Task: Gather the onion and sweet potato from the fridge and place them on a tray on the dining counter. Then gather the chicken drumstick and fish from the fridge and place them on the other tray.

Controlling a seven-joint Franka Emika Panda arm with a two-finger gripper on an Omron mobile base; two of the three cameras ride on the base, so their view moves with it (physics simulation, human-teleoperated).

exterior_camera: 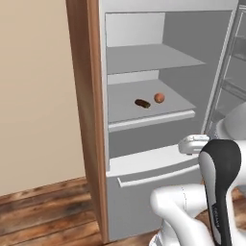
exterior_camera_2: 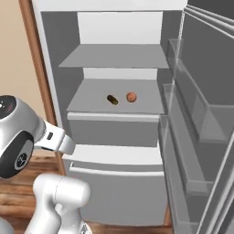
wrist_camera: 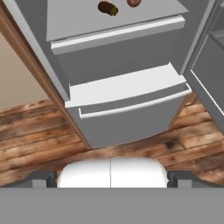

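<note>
Two items seen in left base view: onion (exterior_camera: 159,98) and sweet potato (exterior_camera: 142,103) side by side on middle shelf of open fridge (exterior_camera: 144,57), well above hand.

Right base view: same pair, sweet potato (exterior_camera_2: 112,99) just left of onion (exterior_camera_2: 131,97); door shelves (exterior_camera_2: 192,137) swung open at right.

Hand view: fingertips (wrist_camera: 41,179) spread fully wide, nothing held; gripper (wrist_camera: 111,180) aimed low at drawer front (wrist_camera: 127,118); both vegetables far ahead at top edge.

Step judged: first pick not yet begun. Next move: hand to be raised and reached onto shelf.
</note>
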